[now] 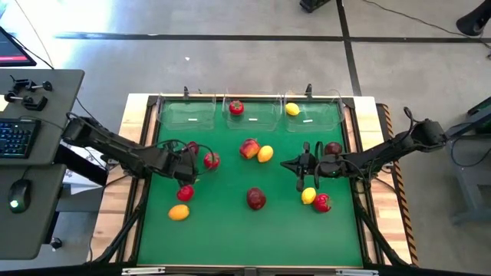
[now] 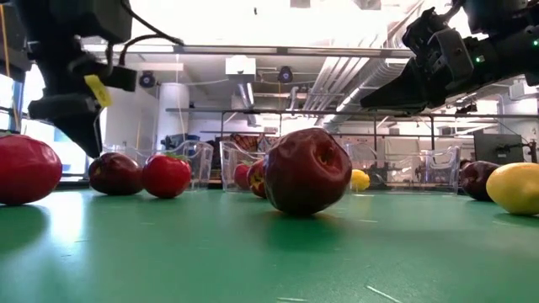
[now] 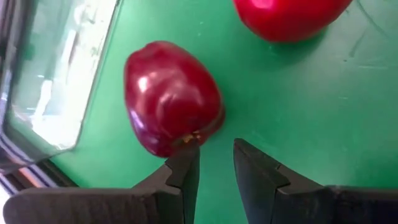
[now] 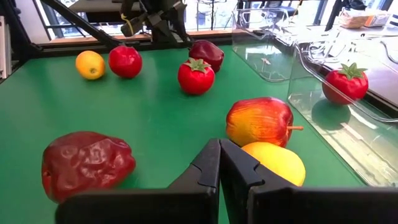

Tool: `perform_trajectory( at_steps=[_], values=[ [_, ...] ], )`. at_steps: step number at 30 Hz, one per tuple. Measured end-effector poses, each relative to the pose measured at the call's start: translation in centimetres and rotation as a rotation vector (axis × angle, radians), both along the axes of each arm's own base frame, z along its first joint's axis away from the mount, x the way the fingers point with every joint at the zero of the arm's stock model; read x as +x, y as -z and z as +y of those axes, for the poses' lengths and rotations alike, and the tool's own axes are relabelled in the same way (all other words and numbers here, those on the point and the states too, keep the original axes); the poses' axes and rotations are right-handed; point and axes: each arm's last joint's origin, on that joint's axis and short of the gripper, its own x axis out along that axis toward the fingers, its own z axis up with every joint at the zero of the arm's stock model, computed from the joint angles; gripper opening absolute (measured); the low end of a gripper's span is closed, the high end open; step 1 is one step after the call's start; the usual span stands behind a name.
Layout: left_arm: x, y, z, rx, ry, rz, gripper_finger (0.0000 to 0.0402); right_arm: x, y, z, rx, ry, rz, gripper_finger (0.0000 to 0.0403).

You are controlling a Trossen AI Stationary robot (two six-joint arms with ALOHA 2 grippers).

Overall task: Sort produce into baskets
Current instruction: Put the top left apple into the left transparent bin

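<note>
Left gripper [image 3: 214, 165], fingers barely parted and empty, noses up to the dark apple [image 3: 171, 96] at the frame's centre-left; it should spread wider and centre first, while the right gripper [image 4: 219, 163] hangs clenched

mat [image 1: 230, 222] showing green | apple [image 3: 171, 96] showing dark red | lemon [image 1: 292, 109] showing yellow | bins [image 1: 188, 115] showing clear | grippers [image 3: 214, 168] showing dark

1. I find no readable text, brand or number on anything across my four views.
2. The small yellow tag [image 2: 98, 90] on the left arm shows no legible marking.
</note>
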Motion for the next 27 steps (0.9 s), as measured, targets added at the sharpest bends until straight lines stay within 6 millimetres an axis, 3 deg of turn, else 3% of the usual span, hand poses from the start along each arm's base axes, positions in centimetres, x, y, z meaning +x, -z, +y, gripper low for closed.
perform_trajectory(
  at_steps=[27],
  values=[
    [-0.2,0.6,1.2,0.068,-0.126,-0.043,0.0087,0.0,0.0,0.0,0.000,0.000,0.000,0.0000]
  ],
)
